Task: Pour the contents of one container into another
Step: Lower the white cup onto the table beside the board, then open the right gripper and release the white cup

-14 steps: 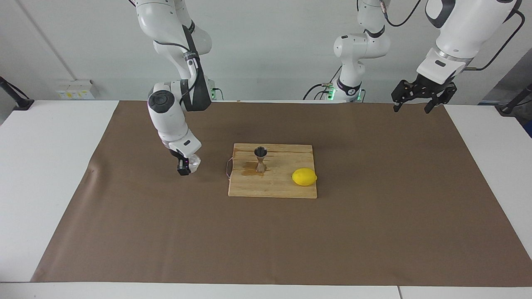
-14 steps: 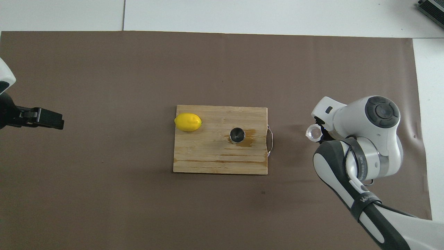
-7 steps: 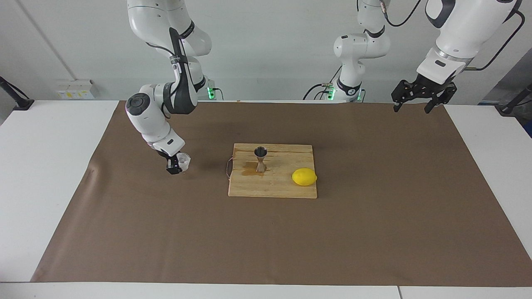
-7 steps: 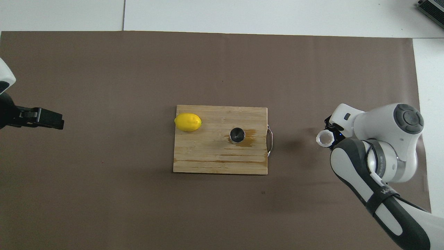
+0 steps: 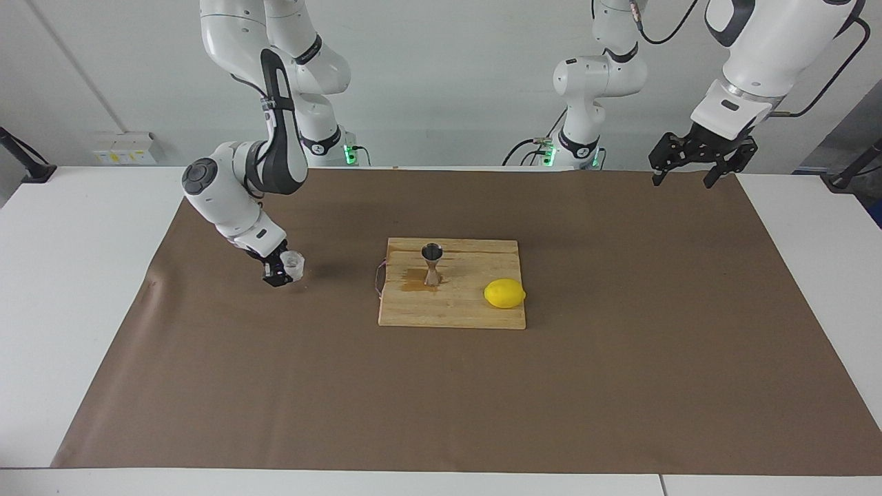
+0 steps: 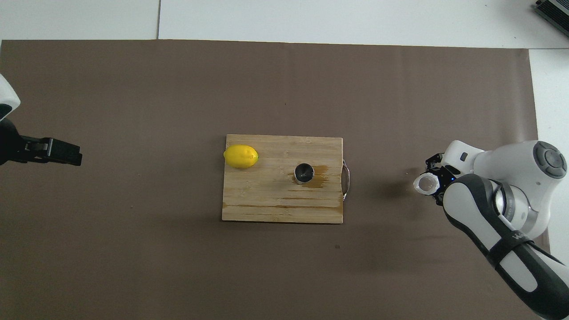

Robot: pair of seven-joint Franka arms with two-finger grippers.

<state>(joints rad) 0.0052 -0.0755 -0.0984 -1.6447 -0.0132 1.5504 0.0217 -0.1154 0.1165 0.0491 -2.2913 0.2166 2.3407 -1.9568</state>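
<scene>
- Jaws: right gripper (image 5: 281,269) is clamped on the glass cup (image 5: 292,262); left gripper (image 5: 693,163) waits, spread wide and empty.
- Step judged: the upright cup being set down at three o'clock of the cutting board (image 5: 451,310) (a wet patch surrounds the steel jigger (image 5: 432,264)); release is called for next.

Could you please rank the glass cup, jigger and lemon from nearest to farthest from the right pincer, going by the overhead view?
1. Glass cup: held in the right pincer, over the brown mat.
2. Jigger: mid-board, upright.
3. Lemon: on the board's end toward the left arm.
</scene>
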